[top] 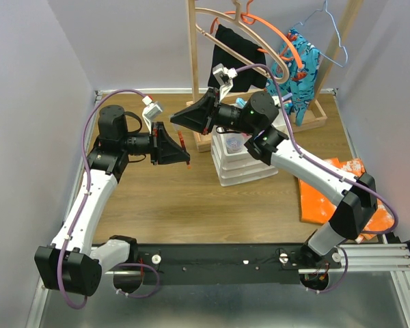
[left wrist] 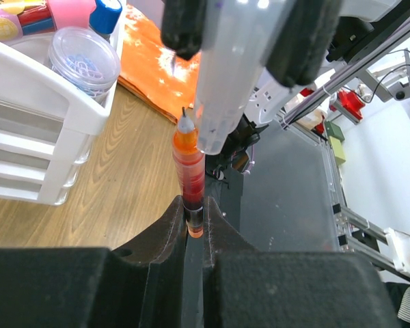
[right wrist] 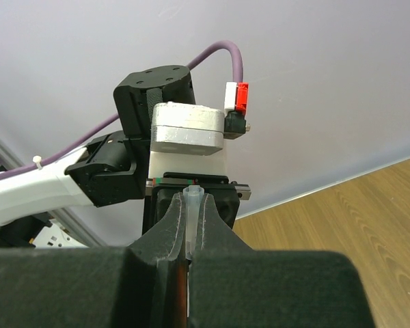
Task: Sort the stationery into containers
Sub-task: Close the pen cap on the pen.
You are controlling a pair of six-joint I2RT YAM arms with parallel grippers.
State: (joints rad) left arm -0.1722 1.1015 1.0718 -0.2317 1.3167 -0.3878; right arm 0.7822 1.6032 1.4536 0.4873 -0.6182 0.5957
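Above the wooden table [top: 157, 205], left of the white organiser [top: 240, 167], the two grippers meet tip to tip. The left gripper [left wrist: 194, 213] pinches a red-orange pen [left wrist: 189, 171] by its lower barrel, with the nib pointing at the right gripper [right wrist: 191, 205]. That gripper's fingers are clamped on a clear plastic piece [left wrist: 232, 75], probably the pen's cap. The nib sits just beside its open end. The organiser's top tray holds a pink-capped bottle [left wrist: 72, 12], a blue-capped bottle [left wrist: 108, 14] and a clear tub of clips [left wrist: 85, 61]. An orange cloth [left wrist: 150, 65] lies beyond.
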